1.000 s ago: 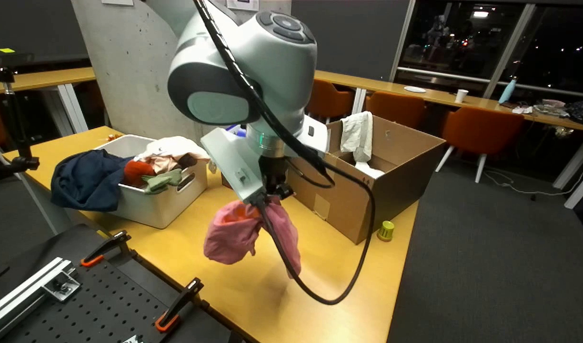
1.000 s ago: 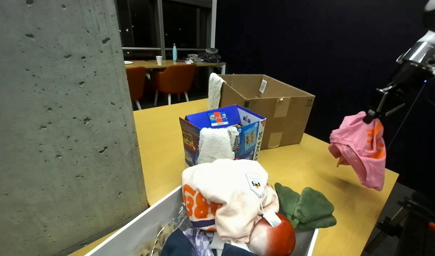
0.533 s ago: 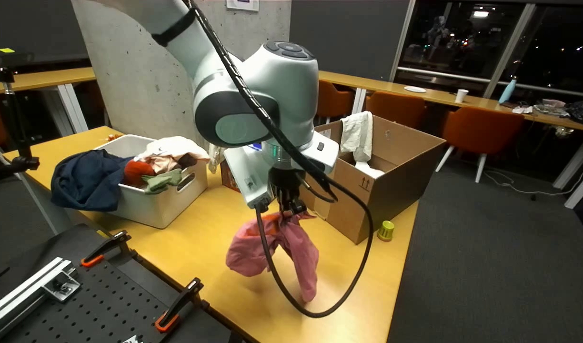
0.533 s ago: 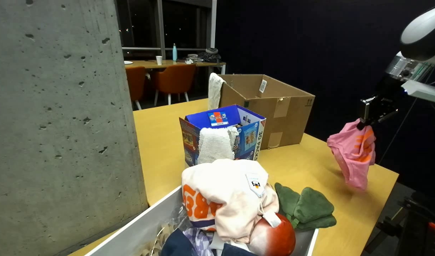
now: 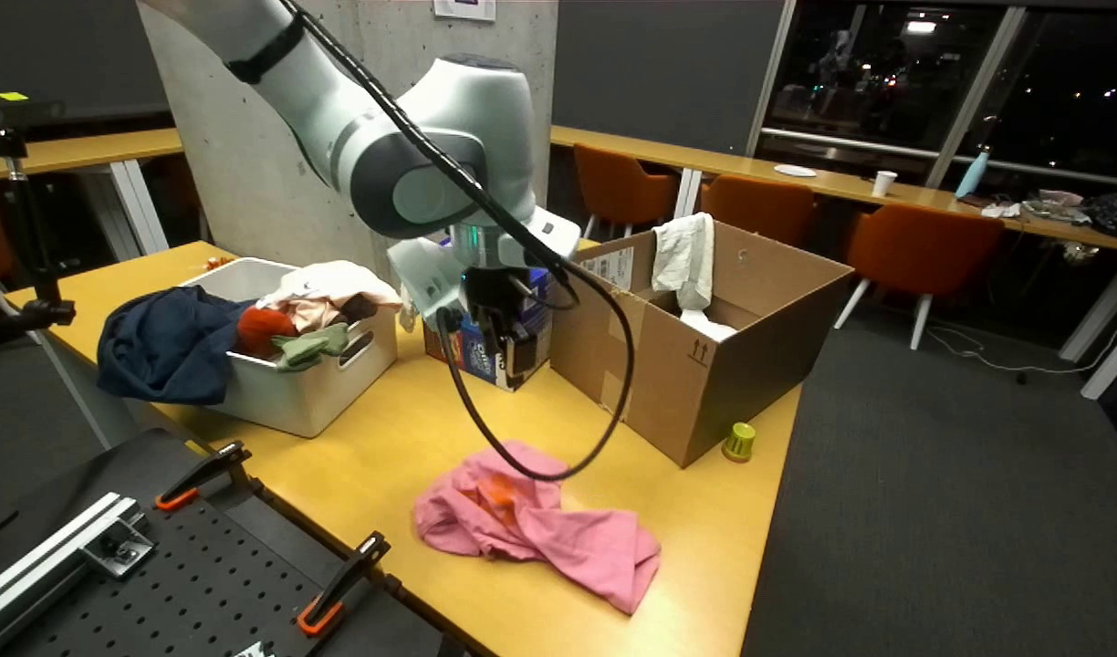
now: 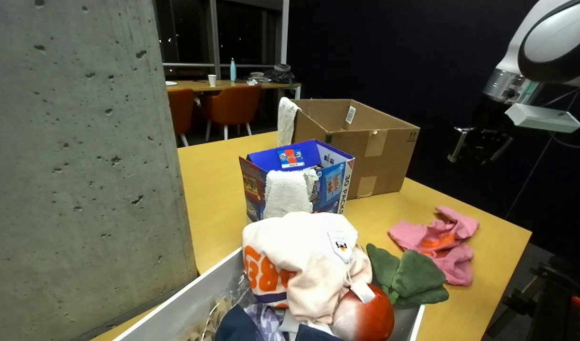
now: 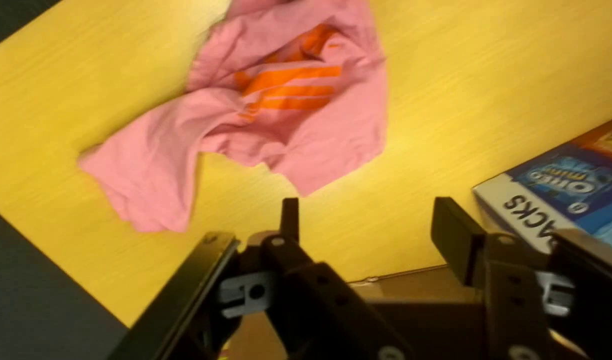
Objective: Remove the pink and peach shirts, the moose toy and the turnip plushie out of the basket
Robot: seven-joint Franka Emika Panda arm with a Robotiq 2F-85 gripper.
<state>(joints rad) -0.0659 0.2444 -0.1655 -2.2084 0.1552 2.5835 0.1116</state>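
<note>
The pink shirt [image 5: 540, 529] lies crumpled on the table, its orange print [image 7: 298, 90] facing up. My gripper [image 7: 368, 220] stands open above the table, apart from the shirt, with nothing between its fingers. In an exterior view the gripper [image 6: 475, 154] hangs higher than the shirt. Inside the white basket [image 5: 276, 401], the peach shirt [image 6: 313, 260] is bunched on top. Beside it sits the turnip plushie [image 6: 373, 317], a red and white ball whose green leaves [image 6: 418, 277] drape over the basket's rim. I cannot make out the moose toy in any view.
A large cardboard box [image 5: 650, 365] with a white cloth over its side stands near my gripper. Between it and the basket is a blue snack box [image 6: 335, 184]. Navy cloth [image 5: 171, 351] overhangs the basket. A green cup [image 5: 739, 443] sits by the table edge. My arm's cable loops low.
My gripper has opened and let go of the pink shirt, which has dropped from hanging to lying on the table. The arm has since shifted left in both exterior views, towards the snack box.
</note>
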